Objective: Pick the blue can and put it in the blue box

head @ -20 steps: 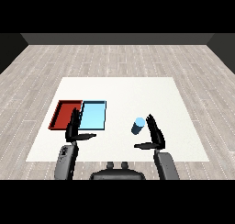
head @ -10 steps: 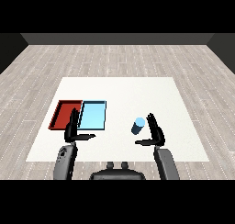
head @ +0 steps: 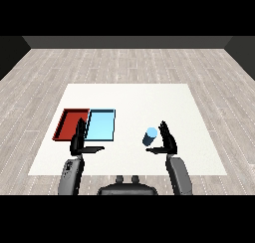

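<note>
The small blue can [head: 150,136] looks light and hard, so the open right hand [head: 168,142] at its 3 o'clock should wrap its round middle.

The blue can [head: 150,136] stood on the white table [head: 129,100], just left of the right hand [head: 168,141]. That hand was open w/ fingers up & thumb sticking out under the can, not holding it. The left hand [head: 78,141] was open too, in front of the red tray [head: 69,123] & blue tray [head: 101,124], which lay side by side.
</note>
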You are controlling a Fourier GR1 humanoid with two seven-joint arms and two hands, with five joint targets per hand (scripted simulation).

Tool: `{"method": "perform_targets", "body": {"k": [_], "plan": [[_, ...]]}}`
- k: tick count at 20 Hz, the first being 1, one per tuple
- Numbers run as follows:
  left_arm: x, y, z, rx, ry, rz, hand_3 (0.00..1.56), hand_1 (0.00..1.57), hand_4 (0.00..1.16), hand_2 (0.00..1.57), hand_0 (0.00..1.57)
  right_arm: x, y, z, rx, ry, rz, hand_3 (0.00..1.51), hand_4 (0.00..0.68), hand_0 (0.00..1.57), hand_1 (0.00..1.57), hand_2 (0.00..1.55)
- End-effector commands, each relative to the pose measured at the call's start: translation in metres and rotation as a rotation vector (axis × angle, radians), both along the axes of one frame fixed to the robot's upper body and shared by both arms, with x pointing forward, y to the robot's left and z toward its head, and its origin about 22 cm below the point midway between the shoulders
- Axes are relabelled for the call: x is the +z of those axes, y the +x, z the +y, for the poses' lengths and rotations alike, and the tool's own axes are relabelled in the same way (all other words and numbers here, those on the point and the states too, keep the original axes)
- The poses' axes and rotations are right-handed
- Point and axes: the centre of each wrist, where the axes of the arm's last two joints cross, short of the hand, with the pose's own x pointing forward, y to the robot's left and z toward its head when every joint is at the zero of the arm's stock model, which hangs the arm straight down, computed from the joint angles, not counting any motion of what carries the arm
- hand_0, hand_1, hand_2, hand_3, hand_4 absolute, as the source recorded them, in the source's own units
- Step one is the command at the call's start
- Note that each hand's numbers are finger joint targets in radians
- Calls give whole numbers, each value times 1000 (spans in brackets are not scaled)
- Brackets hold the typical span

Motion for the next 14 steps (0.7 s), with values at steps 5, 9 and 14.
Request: {"method": "perform_targets", "body": {"k": [5, 9, 14], "plan": [[1, 4, -6, 17, 20, -4, 0, 0, 0, 0, 0, -22, 30, -6, -45, 6, 57, 0, 0, 0, 0, 0], [7, -11, 3, 28, 6, 3, 0, 0, 0, 0, 0, -20, 25, -2, -32, 28, 74, 0, 0, 0, 0, 0], [3, -13, 5, 20, 8, -27, 0, 0, 0, 0, 0, -36, 28, -2, -18, 59, 106, 0, 0, 0, 0, 0]]}}
